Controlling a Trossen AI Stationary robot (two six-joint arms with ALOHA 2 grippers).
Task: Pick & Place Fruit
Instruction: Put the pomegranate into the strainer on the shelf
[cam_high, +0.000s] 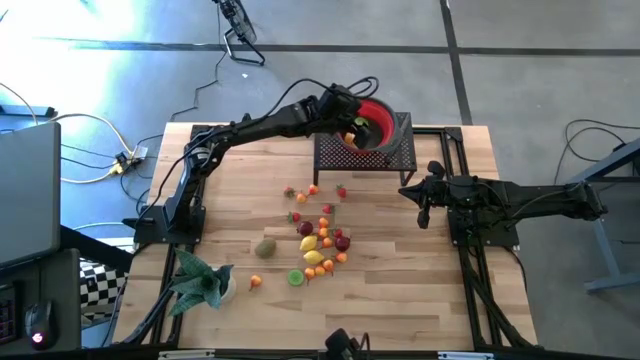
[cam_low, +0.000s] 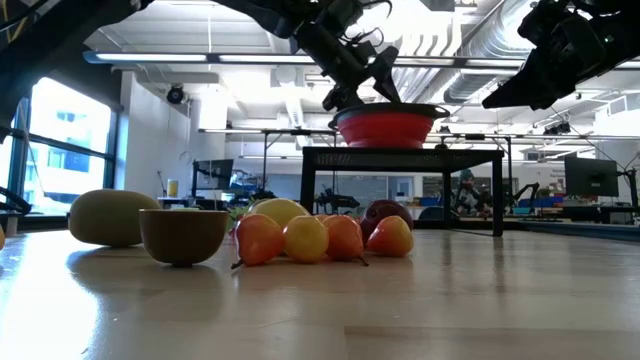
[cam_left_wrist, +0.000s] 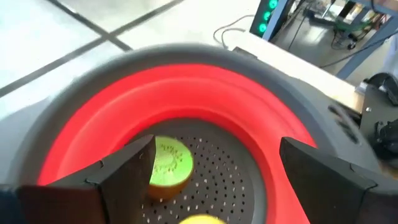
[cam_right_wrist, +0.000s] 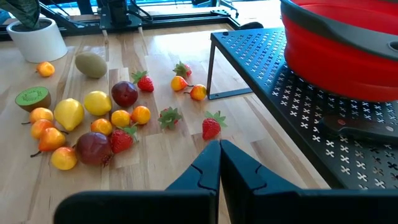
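**High view: left gripper open over the red bowl, fruit spread across mid-table**

Nearest me, at the table's front-left corner, I see a potted plant (cam_high: 200, 280) with a small orange (cam_high: 256, 282) just beside it. Moving in, a halved kiwi (cam_high: 296, 277) lies cut side up at the front of the main cluster of fruit (cam_high: 322, 243), which sits around the middle of the table: lemons, strawberries, small oranges and a dark plum (cam_right_wrist: 125, 94) packed close together. A whole brown kiwi (cam_high: 265, 247) lies just to the left of that cluster. A few strawberries and small pieces are scattered farther back, toward the black perforated stand (cam_high: 395, 158).

My right gripper (cam_high: 422, 207) hovers over the table's right side, near the stand's front leg; its fingers are pressed together with nothing between them.

At the far edge, the red bowl (cam_high: 379, 112) rests on the stand. My left gripper (cam_high: 357, 127) hangs over the bowl with its jaws spread wide and nothing in them. In the left wrist view, a halved kiwi (cam_left_wrist: 168, 164) lies on the bowl's holed floor, and a sliver of something yellow (cam_left_wrist: 202, 219) shows beside it.
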